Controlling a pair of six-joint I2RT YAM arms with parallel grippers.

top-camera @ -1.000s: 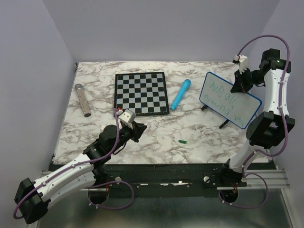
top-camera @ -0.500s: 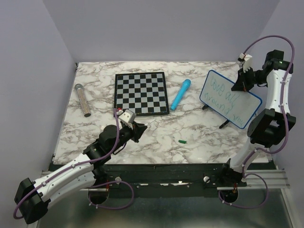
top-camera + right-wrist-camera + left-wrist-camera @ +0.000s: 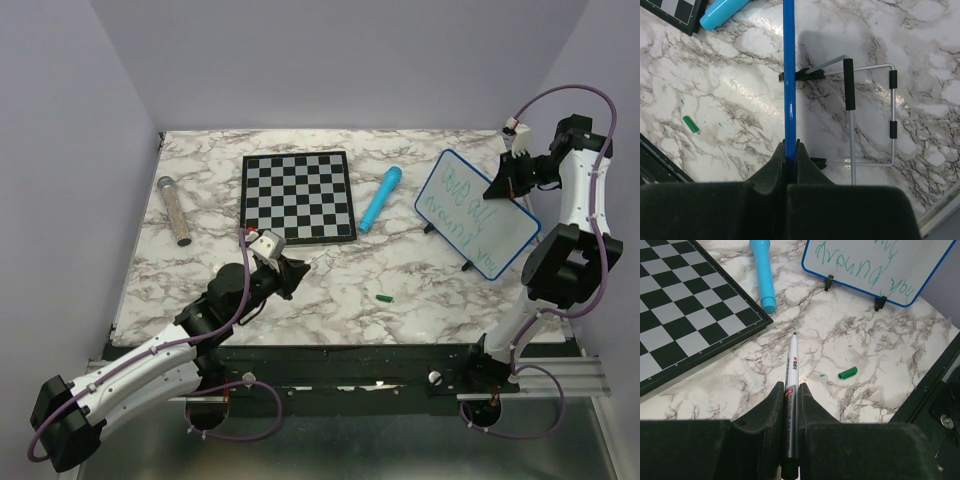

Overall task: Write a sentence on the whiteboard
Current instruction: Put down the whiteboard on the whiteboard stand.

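Note:
The whiteboard [image 3: 470, 212] stands tilted at the right of the table on a wire stand [image 3: 870, 115]. Its blue rim shows edge-on as a line [image 3: 789, 75]. The sentence [image 3: 458, 203] runs across it in green rows, also seen on the whiteboard [image 3: 875, 265] in the left wrist view. My right gripper [image 3: 503, 183] [image 3: 790, 145] is shut on the board's top rim. My left gripper [image 3: 295, 268] [image 3: 790, 386] is shut on a grey marker [image 3: 791, 370], well above the marble near the middle. The marker's tip points toward the board, well short of it.
A green marker cap [image 3: 384, 297] [image 3: 847, 372] lies on the marble between the arms. A checkered board [image 3: 297, 195] lies at centre back, with a light blue cylinder [image 3: 381, 198] beside it. A speckled tube [image 3: 174, 210] lies at the far left.
My right gripper has swung the whiteboard a little: its near end has moved left and toward the front. The left arm and marker have stayed put.

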